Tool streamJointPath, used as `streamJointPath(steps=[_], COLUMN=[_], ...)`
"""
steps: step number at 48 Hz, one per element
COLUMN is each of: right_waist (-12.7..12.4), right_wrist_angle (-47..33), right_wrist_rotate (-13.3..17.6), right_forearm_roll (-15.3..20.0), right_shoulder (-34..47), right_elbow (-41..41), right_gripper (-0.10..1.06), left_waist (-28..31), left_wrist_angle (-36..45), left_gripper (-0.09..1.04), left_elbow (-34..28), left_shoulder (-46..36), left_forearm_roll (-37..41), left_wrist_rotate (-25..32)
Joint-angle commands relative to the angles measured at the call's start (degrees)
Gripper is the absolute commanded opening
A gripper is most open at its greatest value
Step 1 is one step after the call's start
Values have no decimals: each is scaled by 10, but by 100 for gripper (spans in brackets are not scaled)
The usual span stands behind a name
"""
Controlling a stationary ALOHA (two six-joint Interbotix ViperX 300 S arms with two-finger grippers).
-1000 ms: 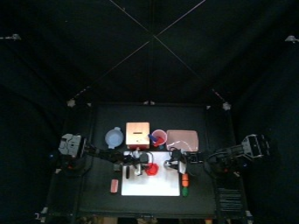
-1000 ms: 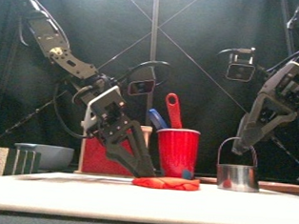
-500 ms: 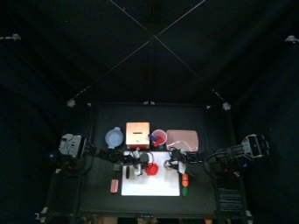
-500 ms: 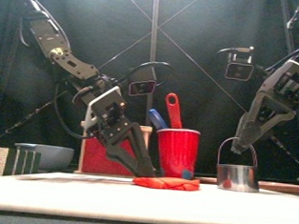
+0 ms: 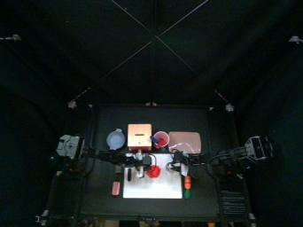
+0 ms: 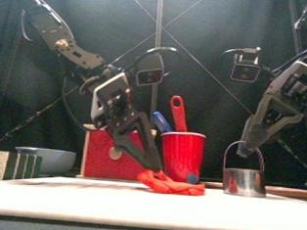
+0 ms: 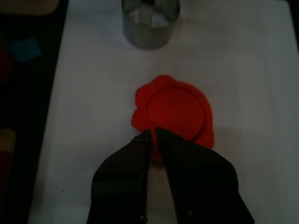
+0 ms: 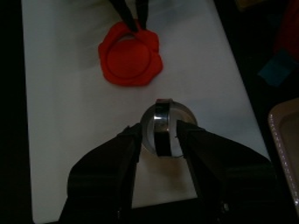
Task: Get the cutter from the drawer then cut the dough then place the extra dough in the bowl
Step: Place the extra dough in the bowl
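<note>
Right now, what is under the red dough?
The white cutting board: the dough lies on it, and the left gripper pinches one edge with its fingers. The board directly beneath is covered.

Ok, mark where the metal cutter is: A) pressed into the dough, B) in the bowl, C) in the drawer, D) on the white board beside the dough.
D: the cutter stands on the white board, apart from the dough, its band handle between the right pincer's open fingers.

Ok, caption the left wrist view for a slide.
Left gripper pinching red dough on the white cutting board, metal cutter beyond.
</note>
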Motion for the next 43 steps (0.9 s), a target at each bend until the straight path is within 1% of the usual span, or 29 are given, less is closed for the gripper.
streamJointPath(steps=[1,18,43], right_waist=[1,0,0], right_wrist_angle=[-1,4,4], right_wrist_rotate=[0,0,0], right_forearm_roll=[0,-1,-1], right_shoulder=[-6,-6,-6], right_elbow=[-11,-11,-7], right_gripper=[76,76,76], left_waist=[0,-2,-4], left_wrist_angle=[-2,-2,-2], left_gripper=[57,57,57], left_elbow=[-18,-33,-25], left_shoulder=[-32,-79,-141], left_forearm_roll=[9,40,64], left_wrist_rotate=[1,2,2])
